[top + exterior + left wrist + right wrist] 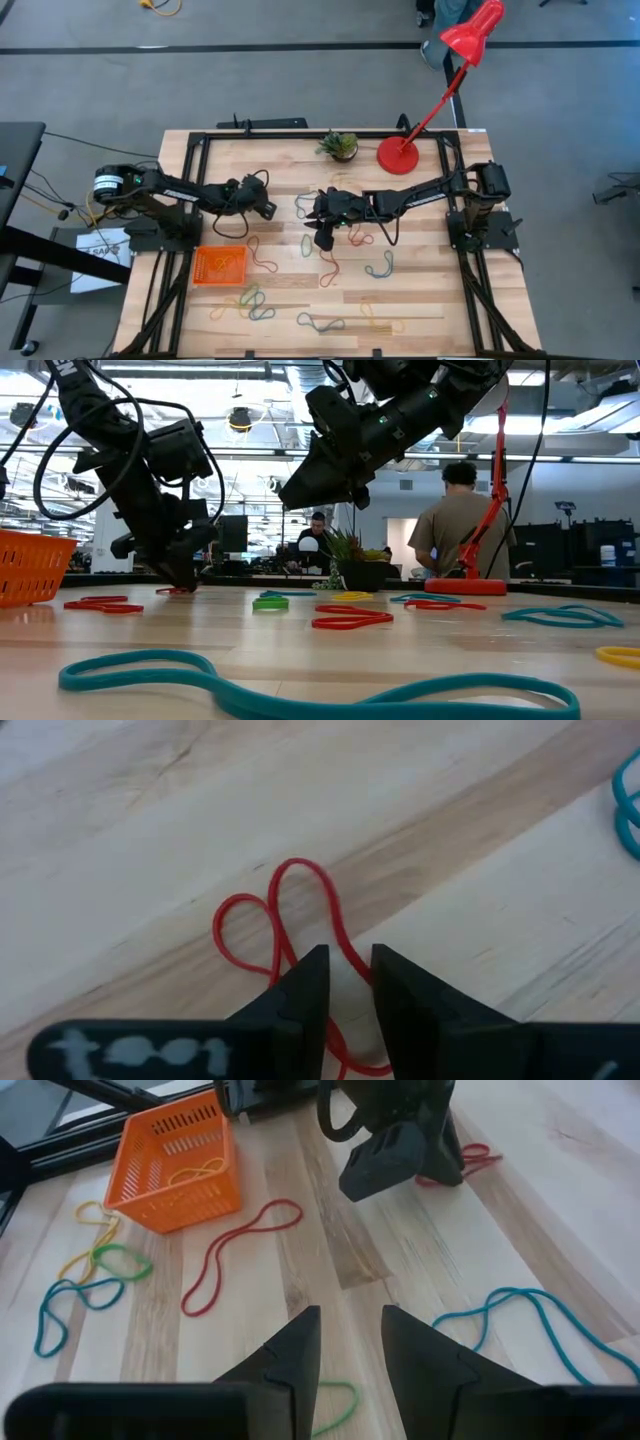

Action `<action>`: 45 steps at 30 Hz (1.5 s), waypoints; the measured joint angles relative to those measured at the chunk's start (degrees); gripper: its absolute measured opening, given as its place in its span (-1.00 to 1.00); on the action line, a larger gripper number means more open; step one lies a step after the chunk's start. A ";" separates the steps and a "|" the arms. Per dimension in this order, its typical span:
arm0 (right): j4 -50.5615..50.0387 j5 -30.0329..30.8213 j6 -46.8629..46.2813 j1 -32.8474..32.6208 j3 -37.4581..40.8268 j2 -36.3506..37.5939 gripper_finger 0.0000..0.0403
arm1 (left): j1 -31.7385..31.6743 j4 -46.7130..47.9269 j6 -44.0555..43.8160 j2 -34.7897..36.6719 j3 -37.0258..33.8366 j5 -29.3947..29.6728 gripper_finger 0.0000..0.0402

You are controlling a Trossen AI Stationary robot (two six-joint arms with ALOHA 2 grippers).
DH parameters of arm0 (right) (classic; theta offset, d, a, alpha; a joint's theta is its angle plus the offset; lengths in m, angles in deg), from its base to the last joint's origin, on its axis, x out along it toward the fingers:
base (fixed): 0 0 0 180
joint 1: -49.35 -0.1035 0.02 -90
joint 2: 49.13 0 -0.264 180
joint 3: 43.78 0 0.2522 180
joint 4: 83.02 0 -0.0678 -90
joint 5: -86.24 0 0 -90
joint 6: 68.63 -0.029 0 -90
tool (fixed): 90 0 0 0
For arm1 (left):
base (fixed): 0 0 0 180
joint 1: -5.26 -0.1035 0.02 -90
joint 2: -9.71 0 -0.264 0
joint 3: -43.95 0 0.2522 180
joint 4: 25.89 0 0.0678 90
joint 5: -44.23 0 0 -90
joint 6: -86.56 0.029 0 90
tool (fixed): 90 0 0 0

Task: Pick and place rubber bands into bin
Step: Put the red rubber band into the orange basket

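My left gripper is down at the tabletop, just beyond the orange bin's far right corner. It is open by a narrow gap. Its fingers straddle strands of a red rubber band that lies flat in two loops on the wood. I cannot tell whether they touch it. My right gripper hangs above mid-table, narrowly open and holding nothing, with a green band on the table below it. A yellow band lies inside the bin.
Loose bands lie around: a long red one beside the bin, a yellow, green and blue cluster, a teal one. A potted plant and a red lamp base stand at the far edge. People show beyond the table.
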 joint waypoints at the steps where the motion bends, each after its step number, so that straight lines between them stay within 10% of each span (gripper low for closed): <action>1: 0.00 0.00 -0.02 0.00 0.00 0.00 -0.49 | -0.04 -0.68 0.10 -0.02 -0.05 -0.51 -0.65; 26: 0.06 0.00 -0.02 0.00 0.00 0.00 -0.49 | 0.28 -4.66 2.27 -2.09 0.10 -3.13 -0.65; 36: 0.04 0.00 -0.04 0.00 0.00 0.00 -0.49 | 0.68 -4.66 7.30 -2.12 0.35 -2.45 -0.98; 45: -0.01 0.00 -0.04 0.00 0.00 0.00 -0.49 | 3.53 9.90 14.50 7.81 7.54 -14.54 -1.00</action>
